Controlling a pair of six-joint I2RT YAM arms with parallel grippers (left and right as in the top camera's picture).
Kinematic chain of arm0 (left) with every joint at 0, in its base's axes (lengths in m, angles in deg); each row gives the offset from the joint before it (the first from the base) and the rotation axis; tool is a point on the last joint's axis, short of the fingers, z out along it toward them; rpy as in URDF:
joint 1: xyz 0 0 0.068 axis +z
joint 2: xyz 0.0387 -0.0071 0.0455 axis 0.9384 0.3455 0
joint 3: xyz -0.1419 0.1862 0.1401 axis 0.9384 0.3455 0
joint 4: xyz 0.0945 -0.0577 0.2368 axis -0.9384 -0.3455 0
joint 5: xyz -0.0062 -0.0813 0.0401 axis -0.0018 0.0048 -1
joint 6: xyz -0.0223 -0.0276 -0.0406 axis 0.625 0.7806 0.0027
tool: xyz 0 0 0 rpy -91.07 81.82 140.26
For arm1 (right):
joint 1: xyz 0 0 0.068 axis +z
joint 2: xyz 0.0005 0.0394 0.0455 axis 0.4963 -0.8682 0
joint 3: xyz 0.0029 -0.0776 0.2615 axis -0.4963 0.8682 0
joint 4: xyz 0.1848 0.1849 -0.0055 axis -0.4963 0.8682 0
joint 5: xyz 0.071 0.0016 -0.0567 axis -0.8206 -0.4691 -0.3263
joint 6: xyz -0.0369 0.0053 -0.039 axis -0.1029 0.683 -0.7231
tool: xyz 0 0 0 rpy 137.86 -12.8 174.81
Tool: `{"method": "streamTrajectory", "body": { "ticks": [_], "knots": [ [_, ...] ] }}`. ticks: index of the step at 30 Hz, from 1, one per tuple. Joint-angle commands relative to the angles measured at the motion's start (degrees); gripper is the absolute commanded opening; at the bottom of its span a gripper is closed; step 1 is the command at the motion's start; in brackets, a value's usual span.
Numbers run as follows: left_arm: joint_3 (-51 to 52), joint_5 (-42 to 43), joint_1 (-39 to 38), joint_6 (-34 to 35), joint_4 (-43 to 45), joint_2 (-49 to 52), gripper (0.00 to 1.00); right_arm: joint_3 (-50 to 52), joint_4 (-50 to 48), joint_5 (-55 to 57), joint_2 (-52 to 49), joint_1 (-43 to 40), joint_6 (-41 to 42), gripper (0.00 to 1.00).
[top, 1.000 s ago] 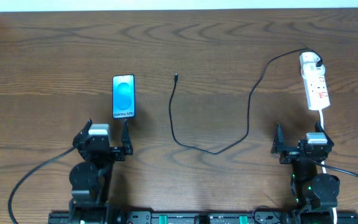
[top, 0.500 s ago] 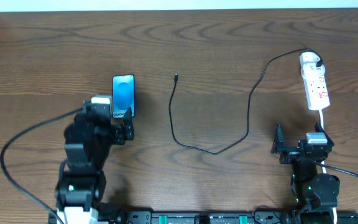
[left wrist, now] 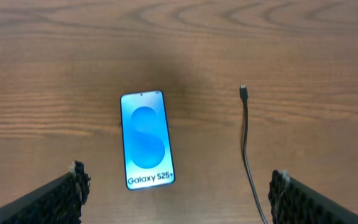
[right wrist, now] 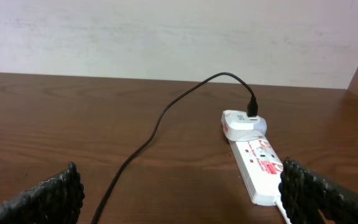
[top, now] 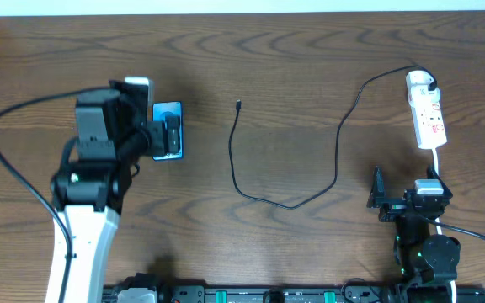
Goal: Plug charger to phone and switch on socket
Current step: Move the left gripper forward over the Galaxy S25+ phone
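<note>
Overhead, the left arm reaches out over the table (top: 310,50) and its left gripper (top: 152,136) hangs above the phone (top: 165,112), one dark finger covering the right part of the blue screen; the jaws are spread wide with nothing between them. The charger (top: 231,160) lies well to the right of the phone, its connector tip (top: 238,104) pointing toward the far edge. From there the black cable runs back toward the robot, curves right and climbs to the white plug head (top: 419,82), which sits in the far end of the socket (top: 430,118). The right gripper (top: 404,181) rests near the table's front edge, just short of the socket's near end, and is fully spread and empty. In the left wrist view the phone lies flat, screen up, with the "Galaxy S25+" text nearest the camera. It lies between the two fingertips (left wrist: 76,186) but closer to the left one, and neither touches it. The connector tip lies apart to its right. In the right wrist view the socket lies ahead on the right, close to the right finger, with the plug head seated at its far end and the cable arching off to the left. I cannot tell how the switches are set.
</note>
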Motion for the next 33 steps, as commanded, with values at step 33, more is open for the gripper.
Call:
{"method": "streamTrajectory", "body": {
  "ticks": [33],
  "knots": [
    [-29.57,-2.36,0.35,6.10,-26.69,35.36,0.94,0.09,0.17,0.11,0.37,0.28,-0.68,0.99]
  ]
}}
